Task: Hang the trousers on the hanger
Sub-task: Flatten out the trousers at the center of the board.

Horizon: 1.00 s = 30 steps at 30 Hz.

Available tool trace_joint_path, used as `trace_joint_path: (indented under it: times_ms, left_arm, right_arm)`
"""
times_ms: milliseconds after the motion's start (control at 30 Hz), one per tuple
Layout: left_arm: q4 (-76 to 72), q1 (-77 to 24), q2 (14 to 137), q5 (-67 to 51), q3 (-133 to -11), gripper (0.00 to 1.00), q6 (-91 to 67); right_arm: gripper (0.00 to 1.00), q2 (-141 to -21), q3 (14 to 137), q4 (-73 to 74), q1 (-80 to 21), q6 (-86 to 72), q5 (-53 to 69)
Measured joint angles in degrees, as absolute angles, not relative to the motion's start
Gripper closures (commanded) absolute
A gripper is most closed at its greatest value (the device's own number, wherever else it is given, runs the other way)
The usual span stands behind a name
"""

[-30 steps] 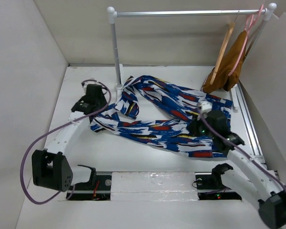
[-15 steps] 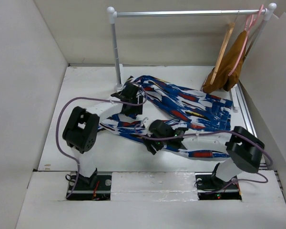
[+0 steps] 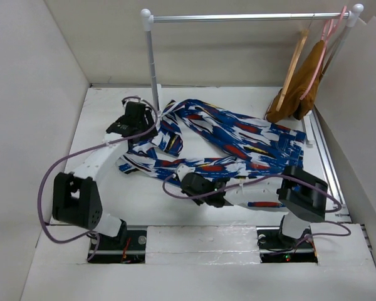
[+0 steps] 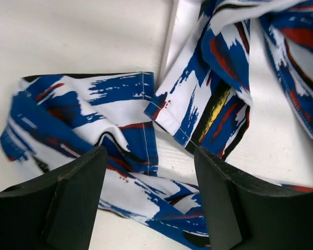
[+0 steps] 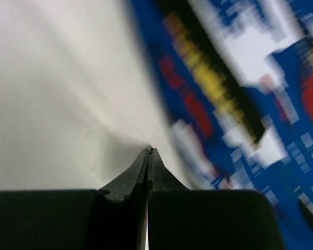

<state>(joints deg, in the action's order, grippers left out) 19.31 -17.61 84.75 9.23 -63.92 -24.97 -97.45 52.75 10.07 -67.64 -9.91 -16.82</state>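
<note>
Left gripper (image 4: 148, 156) spread above a cuff of the trousers (image 3: 238, 141), drawn back leftward since half a second ago, right gripper (image 5: 148, 152) pressed together on nothing, slid nearer along the front hem, trousers sprawled on the table (image 3: 100, 106), hanger (image 3: 293, 63) on the rail (image 3: 250, 17)

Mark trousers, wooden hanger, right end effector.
trousers (image 3: 238, 135), top view, middle of the upper leg.
wooden hanger (image 3: 295, 59), top view, its tan sloping arm.
right end effector (image 5: 148, 152), right wrist view, where the shut fingertips meet.
</note>
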Motion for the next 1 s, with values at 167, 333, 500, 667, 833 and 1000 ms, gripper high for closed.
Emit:
trace_joint_path:
  times_ms: [167, 333, 500, 667, 833, 1000]
  left_arm:
    - [20.88, -17.34, 78.24, 14.13, -60.86, 0.34, -27.92]
    - [20.91, -7.07, 71.85, 12.51, -50.76, 0.28, -33.43]
    - [19.07, 11.57, 66.41, 6.92, -41.8, 0.23, -37.98]
    - [16.53, 15.77, 66.57, -0.19, -37.04, 0.24, -40.97]
    - [10.87, 15.77, 73.23, -7.01, -33.32, 0.34, -44.38]
    - [3.16, 15.88, 77.03, -11.99, -32.86, 0.87, -48.4]
  right_arm:
    - [1.0, -90.15, 46.87, 14.22, -78.24, -12.93, -16.03]
    - [0.54, -82.56, 44.66, 18.83, -81.76, -13.34, -14.55]
    - [0.34, -85.36, 49.6, 19.03, -73.34, -9.39, -14.83]
    - [0.35, -96.75, 57.41, 17.15, -65.98, -4.32, -14.98]
    - [0.63, -100.36, 58.98, 15.92, -64.03, -2.5, -14.98]
    - [1.0, -101.65, 59.57, 14.98, -63.42, -2.44, -16.14]
